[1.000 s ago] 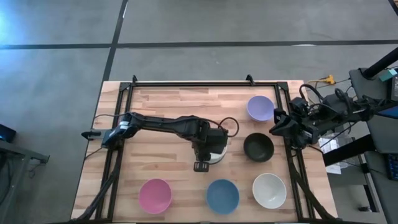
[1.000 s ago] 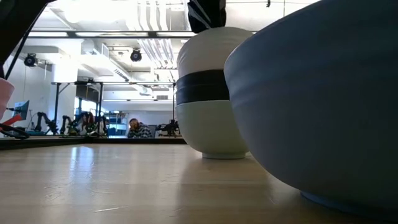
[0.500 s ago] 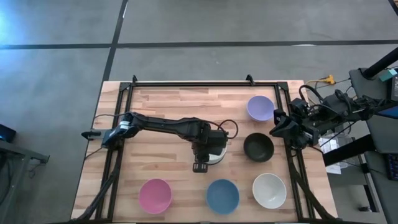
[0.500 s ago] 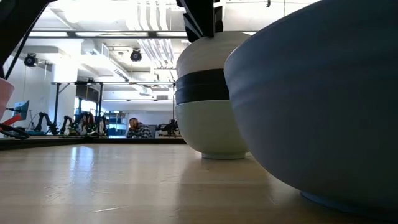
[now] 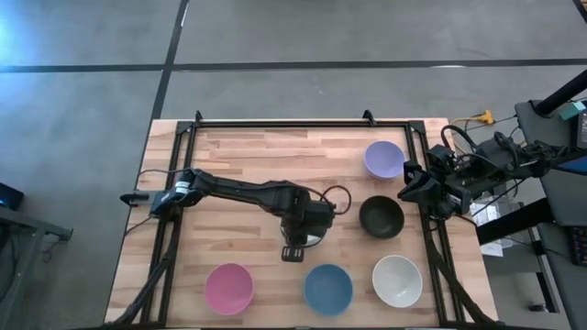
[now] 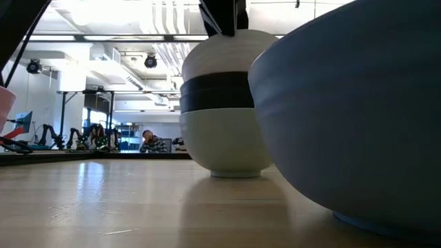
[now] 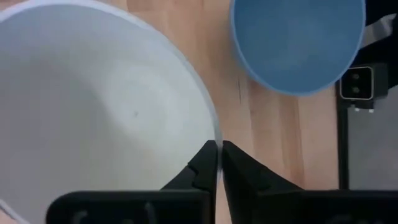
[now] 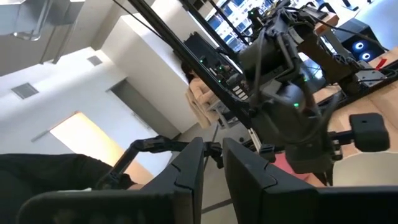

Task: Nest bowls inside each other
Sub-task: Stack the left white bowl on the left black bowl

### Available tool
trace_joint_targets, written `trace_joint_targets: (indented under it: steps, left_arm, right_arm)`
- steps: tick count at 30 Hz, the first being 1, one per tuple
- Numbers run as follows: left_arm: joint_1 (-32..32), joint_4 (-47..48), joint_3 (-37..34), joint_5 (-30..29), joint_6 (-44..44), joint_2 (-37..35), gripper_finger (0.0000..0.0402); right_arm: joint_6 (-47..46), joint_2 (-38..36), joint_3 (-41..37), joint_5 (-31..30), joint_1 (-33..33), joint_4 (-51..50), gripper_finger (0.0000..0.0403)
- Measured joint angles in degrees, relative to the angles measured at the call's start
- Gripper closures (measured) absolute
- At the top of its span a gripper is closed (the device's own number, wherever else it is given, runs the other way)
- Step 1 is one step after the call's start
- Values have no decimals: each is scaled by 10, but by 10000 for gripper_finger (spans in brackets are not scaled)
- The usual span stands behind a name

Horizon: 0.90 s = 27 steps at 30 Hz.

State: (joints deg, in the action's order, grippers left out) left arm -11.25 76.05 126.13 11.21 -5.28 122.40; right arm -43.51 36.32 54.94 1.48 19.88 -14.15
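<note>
Blue bowl [image 5: 328, 287] just ahead of my stack, pink bowl [image 5: 228, 287] to its left, white bowl [image 5: 397, 280] to its right; black bowl [image 5: 381, 216] and lavender bowl [image 5: 383, 159] nearer right edge of table [image 5: 238, 156]. My left gripper [image 7: 219, 163] pinches rim of nested stack [image 6: 220, 103], fingers pressed close on thin wall. Stack has slid toward front edge since half second ago, looming larger in low view. My left arm reaches across table centre. My right gripper [image 8: 211, 155] parked above right side of table, fingers nearly together, empty.
</note>
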Motion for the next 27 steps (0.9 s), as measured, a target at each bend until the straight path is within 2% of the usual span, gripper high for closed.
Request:
trace_joint_targets:
  steps: [8, 15, 23, 27]
  left_arm:
    - [-21, 1, 0, -54, -2, -15, 401]
    - [-36, 24, 26, -127, 3, -18, 401]
    - [-69, 30, 16, -181, 67, -18, 401]
    - [-70, 30, 11, -188, 76, -17, 401]
  right_arm:
    - [0, 0, 0, 0, 0, 0, 346]
    - [0, 0, 0, 0, 0, 0, 346]
    - [0, 0, 0, 0, 0, 1, 346]
    - [0, 2, 0, 0, 0, 1, 346]
